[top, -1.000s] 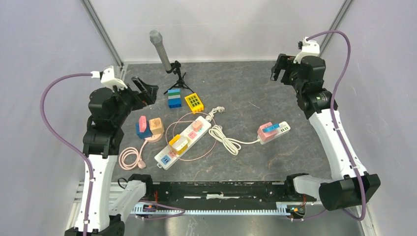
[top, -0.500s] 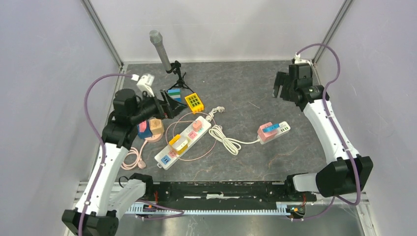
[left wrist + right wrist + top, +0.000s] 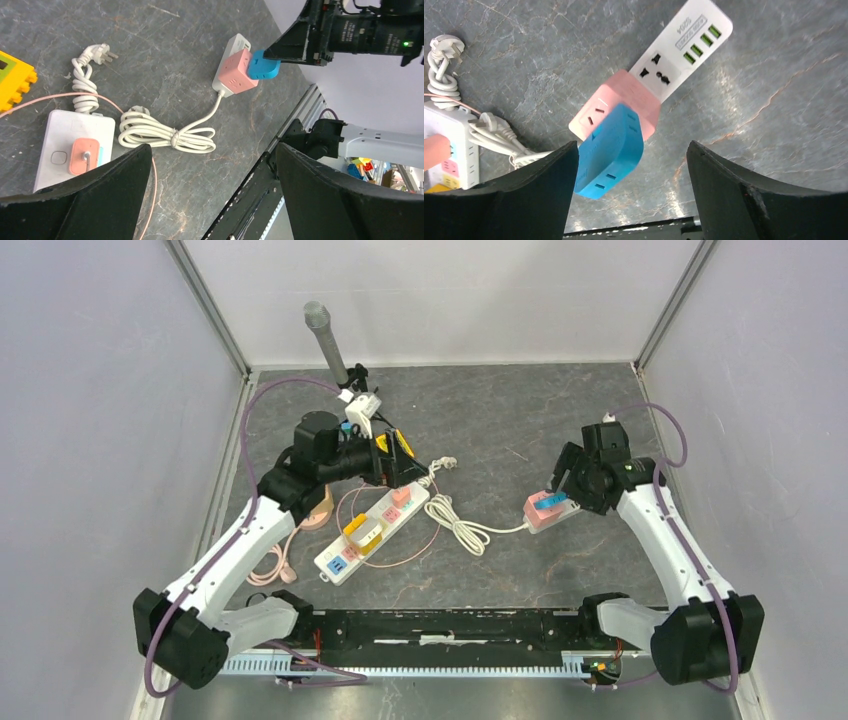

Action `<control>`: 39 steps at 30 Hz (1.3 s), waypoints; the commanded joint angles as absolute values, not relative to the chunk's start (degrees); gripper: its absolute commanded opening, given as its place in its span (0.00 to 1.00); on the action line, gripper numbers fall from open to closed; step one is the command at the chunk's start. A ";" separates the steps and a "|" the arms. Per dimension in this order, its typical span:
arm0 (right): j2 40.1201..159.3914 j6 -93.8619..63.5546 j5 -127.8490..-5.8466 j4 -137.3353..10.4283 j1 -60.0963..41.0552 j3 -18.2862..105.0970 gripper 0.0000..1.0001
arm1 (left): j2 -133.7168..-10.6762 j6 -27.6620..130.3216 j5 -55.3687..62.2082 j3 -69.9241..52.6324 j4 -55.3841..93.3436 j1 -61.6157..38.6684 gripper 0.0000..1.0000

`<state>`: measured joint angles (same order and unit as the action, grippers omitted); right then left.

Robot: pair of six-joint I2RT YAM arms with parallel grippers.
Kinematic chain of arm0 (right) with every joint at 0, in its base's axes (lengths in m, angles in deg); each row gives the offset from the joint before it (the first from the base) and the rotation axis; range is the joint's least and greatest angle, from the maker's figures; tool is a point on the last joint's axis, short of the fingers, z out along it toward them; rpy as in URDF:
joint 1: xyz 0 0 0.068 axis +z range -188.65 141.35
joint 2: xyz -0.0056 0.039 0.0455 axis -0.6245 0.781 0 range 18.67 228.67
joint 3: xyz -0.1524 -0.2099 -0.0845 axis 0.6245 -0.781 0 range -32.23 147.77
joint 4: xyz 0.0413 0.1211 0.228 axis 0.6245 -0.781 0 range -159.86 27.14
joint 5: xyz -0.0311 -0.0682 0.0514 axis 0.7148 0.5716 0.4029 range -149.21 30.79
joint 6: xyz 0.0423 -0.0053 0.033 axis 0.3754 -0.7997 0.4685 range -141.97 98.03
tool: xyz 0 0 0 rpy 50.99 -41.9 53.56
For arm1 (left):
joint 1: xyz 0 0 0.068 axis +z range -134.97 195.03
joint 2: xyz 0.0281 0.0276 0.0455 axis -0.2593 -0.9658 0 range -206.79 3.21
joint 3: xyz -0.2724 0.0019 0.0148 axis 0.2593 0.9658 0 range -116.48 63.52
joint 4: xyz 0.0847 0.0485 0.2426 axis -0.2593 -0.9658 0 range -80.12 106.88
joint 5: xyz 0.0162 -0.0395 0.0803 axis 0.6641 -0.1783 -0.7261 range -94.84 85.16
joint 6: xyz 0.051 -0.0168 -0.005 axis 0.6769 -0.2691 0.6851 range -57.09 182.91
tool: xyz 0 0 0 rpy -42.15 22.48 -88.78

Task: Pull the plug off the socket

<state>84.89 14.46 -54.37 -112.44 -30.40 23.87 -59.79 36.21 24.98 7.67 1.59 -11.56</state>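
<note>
We see the blue plug [image 3: 610,150] on the right side of the worktop [image 3: 500,410], about halfway between near and far. It sticks in a pink cube socket [image 3: 624,97]. The pink cube sits on one end of a small white socket strip [image 3: 686,42]. The strip lies flat and has four green slots at its other end.

The right end effector [image 3: 631,150] hangs just over the plug. Its two fingers [image 3: 749,200] are apart, one on each side of the blue plug. One finger is just beside the plug, and we cannot tell if it touches. The other finger is well apart from it. The plug is not squeezed yet.

A white cord [image 3: 458,522] runs left from the small strip and is tied in a bundle near the middle of the worktop. Left of the bundle lies a long white power strip [image 3: 55,130] with pink and yellow plugs in it. A thin pink wire [image 3: 65,93] loops around it.

The left end effector [image 3: 210,150] hovers above the far end of the long strip, near a yellow block [image 3: 12,80]. Its fingers are wide apart and hold nothing. A grey microphone [image 3: 327,340] stands on a small stand at the far left
</note>
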 commanded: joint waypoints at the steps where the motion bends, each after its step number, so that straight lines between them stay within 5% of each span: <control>1: 82.40 24.61 -57.52 -110.67 -30.21 20.54 0.83 | -61.22 38.13 22.07 5.59 4.66 -13.31 1.00; 7: 81.13 31.81 -61.58 -106.92 -30.22 18.57 0.68 | -61.11 39.67 20.15 5.78 2.71 -13.46 1.00; 12: 81.15 33.64 -61.57 -106.13 -30.23 18.40 0.37 | -61.21 40.27 19.75 5.69 2.07 -13.46 1.00; 17: 83.52 31.70 -65.36 -103.64 -29.98 18.85 0.19 | -61.61 40.16 20.03 5.69 1.46 -13.45 1.00; 28: 94.23 15.62 -70.89 -98.42 -22.47 25.15 0.12 | -68.70 36.36 23.75 4.52 3.76 -14.41 1.00; 39: 92.83 9.55 -72.96 -92.54 -21.90 27.72 0.09 | -84.42 28.03 25.44 -0.35 13.45 -18.90 1.00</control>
